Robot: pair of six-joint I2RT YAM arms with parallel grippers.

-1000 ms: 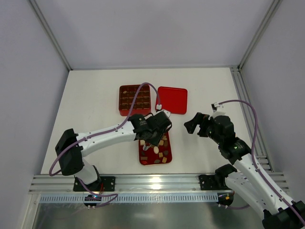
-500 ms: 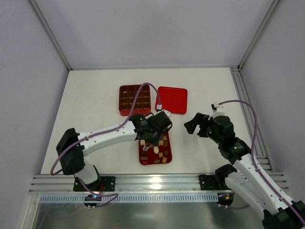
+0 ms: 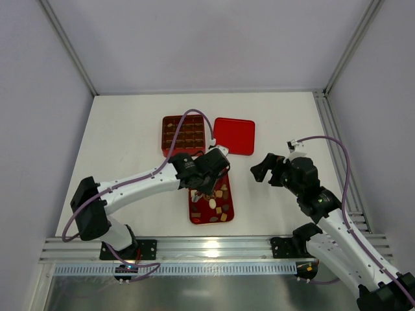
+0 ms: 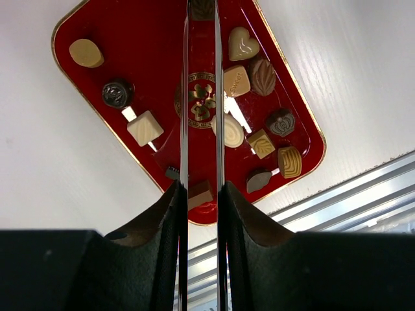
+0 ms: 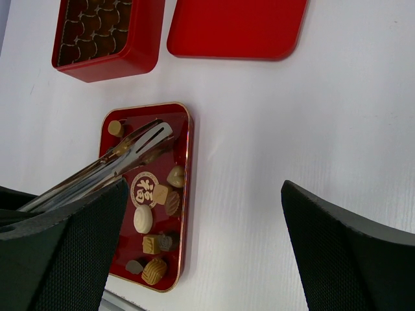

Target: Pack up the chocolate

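Left pincer (image 4: 200,194) now tighter around tongs (image 5: 133,149).

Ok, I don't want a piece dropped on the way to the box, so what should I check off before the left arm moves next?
1. Is the left claw shut on the tongs? Ok.
2. Is there something between the tong tips? A dark piece sits there in the left wrist view, so ok. How firmly it is held: cannot tell.
3. Is the box uncovered? Ok, the lid lies beside it.
4. Is there a free compartment in the box? Cannot tell, the cells all look dark.
5. Is the right claw out of the way? Ok, it is open, empty and off to the side of the tray.
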